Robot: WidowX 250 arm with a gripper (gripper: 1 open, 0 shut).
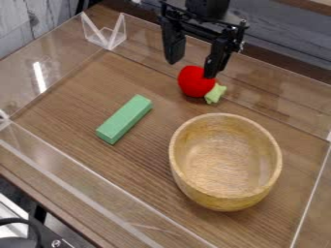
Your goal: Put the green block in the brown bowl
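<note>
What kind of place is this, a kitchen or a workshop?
Probably a robot test bench, not a kitchen: a wooden table walled by clear panels, a gripper hanging above, and only toy-like props, a green block and bowl.

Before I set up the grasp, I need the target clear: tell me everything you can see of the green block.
The green block is a flat, elongated bar in solid mid-green with a matte, smooth look and crisp edges; its material cannot be told. It lies flat on the wooden table, running diagonally from lower left to upper right. Nothing touches it except the table. It sits left of the bowl, outside it and apart from it.
</note>
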